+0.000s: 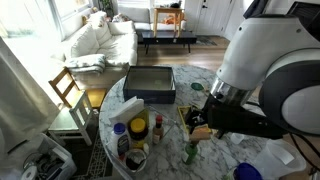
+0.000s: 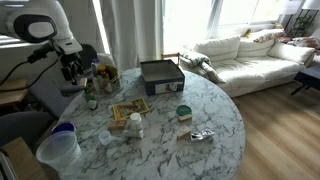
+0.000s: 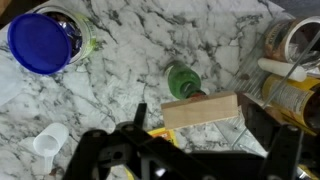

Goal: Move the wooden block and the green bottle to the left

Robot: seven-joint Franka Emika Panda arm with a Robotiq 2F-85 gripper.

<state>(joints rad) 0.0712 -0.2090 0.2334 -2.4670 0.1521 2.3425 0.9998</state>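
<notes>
The wooden block point(image 3: 215, 108) lies on the green bottle, a tan slab. The green bottle point(image 3: 183, 80) stands directly under it, near the table edge point(image 2: 91, 96). My gripper point(image 3: 193, 112) hangs open over the block. In the wrist view its dark fingers point(image 3: 140, 112) show on either side of the block, with nothing gripped. In both exterior views the gripper point(image 2: 75, 72) point(image 1: 203, 112) is above the table, close to the bottle point(image 1: 190, 152) and block point(image 1: 200, 130).
A dark grey square tray point(image 2: 160, 75) sits at the far side of the round table. A blue-lidded cup point(image 3: 40, 42), a white jug point(image 1: 120, 130), a yellow bottle point(image 1: 158, 128), tins point(image 3: 290, 40) and a green-lidded jar point(image 2: 184, 112) crowd the table. A sofa point(image 2: 245, 55) stands beyond.
</notes>
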